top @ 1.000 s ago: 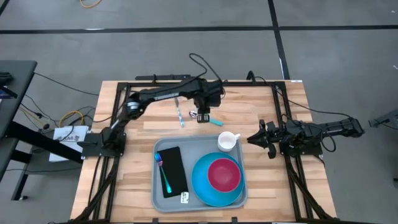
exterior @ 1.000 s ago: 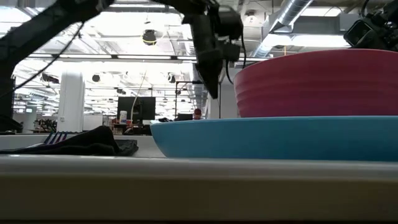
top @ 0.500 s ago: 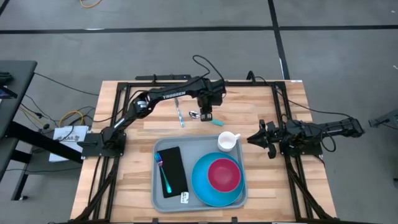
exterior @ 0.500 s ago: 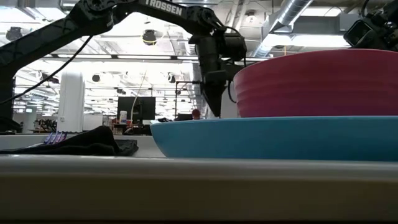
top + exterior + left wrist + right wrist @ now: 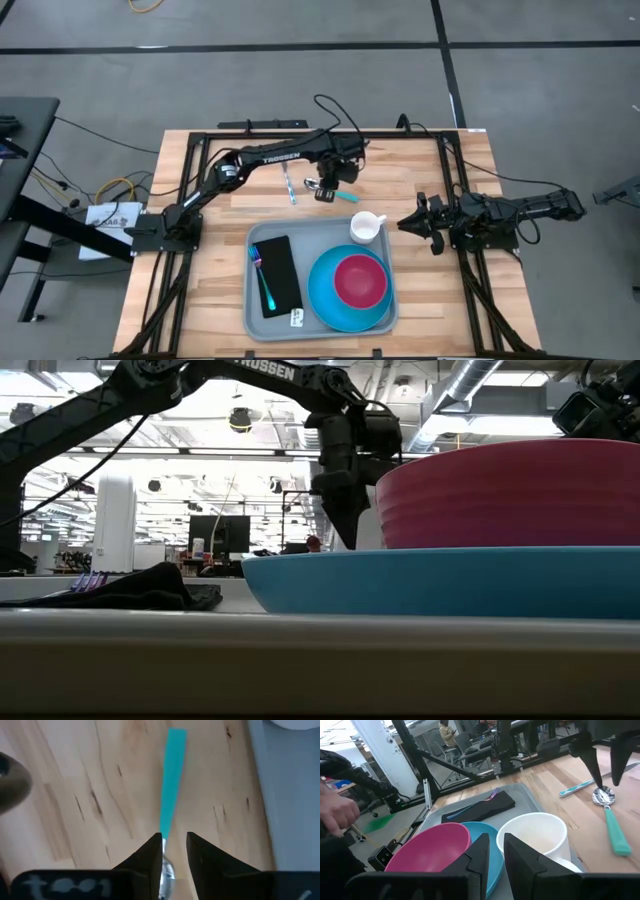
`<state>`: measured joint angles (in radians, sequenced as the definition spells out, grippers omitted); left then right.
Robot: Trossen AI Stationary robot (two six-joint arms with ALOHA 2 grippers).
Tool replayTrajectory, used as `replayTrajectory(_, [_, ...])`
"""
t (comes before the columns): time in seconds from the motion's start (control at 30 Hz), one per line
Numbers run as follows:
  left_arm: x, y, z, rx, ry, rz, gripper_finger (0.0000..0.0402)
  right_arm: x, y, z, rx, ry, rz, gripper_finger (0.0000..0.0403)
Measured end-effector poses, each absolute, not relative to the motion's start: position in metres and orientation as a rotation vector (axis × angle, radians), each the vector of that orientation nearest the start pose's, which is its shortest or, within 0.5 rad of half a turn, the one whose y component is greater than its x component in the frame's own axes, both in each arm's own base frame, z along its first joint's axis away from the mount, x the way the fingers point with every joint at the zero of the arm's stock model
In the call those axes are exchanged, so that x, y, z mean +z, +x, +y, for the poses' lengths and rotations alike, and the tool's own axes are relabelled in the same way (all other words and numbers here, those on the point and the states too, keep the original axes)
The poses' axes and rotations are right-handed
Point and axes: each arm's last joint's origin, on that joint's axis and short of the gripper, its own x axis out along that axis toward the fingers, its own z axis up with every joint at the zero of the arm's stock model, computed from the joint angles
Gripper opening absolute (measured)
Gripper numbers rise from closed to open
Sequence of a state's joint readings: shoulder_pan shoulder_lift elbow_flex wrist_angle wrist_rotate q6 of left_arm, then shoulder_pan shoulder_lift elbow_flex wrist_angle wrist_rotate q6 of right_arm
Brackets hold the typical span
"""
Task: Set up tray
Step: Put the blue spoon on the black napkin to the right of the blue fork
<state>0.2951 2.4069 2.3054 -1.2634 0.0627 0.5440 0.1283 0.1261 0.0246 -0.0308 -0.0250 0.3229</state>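
The grey-blue tray (image 5: 318, 240) lies at the table's near middle. It carries a black napkin (image 5: 280, 278) with a fork on it, a blue plate (image 5: 322, 295) with a pink bowl (image 5: 360, 281), and a white cup (image 5: 366, 227). A spoon (image 5: 340, 194) with a teal handle (image 5: 172, 780) lies flat on the wood beyond the tray. My left gripper (image 5: 174, 836) points down well above the spoon's neck. It is open by a narrow gap. My right gripper (image 5: 403, 222) waits at the right edge, level and slightly open.
Another teal-handled utensil (image 5: 289, 186) lies on the wood to the left of the spoon. Black frame rails (image 5: 300, 134) run round the table's edges. Bare wood shows to the left and right of the tray. A person's hand (image 5: 335, 815) shows beyond the table.
My left gripper has sunk toward the spoon and rolled about its own pointing line. Its fingers are still well above the spoon. The gap between them is unchanged. The spoon has not moved.
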Motion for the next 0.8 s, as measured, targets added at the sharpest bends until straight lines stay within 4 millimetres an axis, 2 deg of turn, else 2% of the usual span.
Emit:
replayTrajectory(0.2, [0.223, 0.475, 0.136, -0.146, 0.392, 1.298, 0.0078, 0.159, 0.103, 0.014, 0.130, 0.315, 0.156, 0.0051])
replayTrajectory(0.37, [0.223, 0.477, 0.134, -0.138, 0.391, 1.277, 0.0078, 0.159, 0.103, 0.014, 0.130, 0.315, 0.156, 0.0051])
replayTrajectory(0.47, [0.215, 0.482, 0.135, -0.100, 0.403, 1.289, 0.0078, 0.159, 0.103, 0.014, 0.130, 0.315, 0.156, 0.0051])
replayTrajectory(0.7, [0.184, 0.482, 0.134, -0.064, 0.322, 1.413, 0.0078, 0.159, 0.103, 0.014, 0.130, 0.315, 0.155, 0.0051])
replayTrajectory(0.8, [0.176, 0.481, 0.133, -0.068, 0.285, 1.456, 0.0078, 0.159, 0.103, 0.014, 0.131, 0.315, 0.153, 0.0051])
